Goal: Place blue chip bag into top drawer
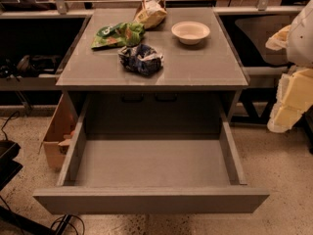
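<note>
Drawer (pixel 146 199) stands pulled open, nearest the camera. Gripper (pixel 292 99) at right edge, beside the table, well apart from the bags (grip state: open). Blue chip bag (pixel 141 58) on tabletop (pixel 205 67). Risk: green bag (pixel 117 35) lies just behind, so an overshot reach could snag it.

Lab-like workspace, speckled floor (pixel 279 180), cables (pixel 67 223), cardboard box (pixel 55 137), claw (pixel 287 98) at right edge

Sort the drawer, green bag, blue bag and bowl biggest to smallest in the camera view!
top drawer
green chip bag and blue chip bag, about alike
bowl
The gripper hangs at the right edge.
</note>
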`<action>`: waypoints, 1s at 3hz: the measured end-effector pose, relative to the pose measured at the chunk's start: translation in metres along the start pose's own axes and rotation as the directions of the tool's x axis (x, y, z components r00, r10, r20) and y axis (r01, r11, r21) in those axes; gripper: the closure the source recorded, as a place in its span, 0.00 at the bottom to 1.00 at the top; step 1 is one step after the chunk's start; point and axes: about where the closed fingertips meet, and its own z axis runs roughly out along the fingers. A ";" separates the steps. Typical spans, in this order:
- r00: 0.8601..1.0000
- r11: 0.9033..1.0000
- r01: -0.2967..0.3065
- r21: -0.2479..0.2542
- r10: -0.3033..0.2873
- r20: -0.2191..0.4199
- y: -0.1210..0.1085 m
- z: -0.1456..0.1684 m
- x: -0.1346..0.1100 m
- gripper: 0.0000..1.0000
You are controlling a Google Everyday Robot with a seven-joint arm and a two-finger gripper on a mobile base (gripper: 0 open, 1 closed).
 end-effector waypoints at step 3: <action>0.950 0.995 -0.038 0.094 0.007 0.314 -0.060 0.040 -0.067 0.00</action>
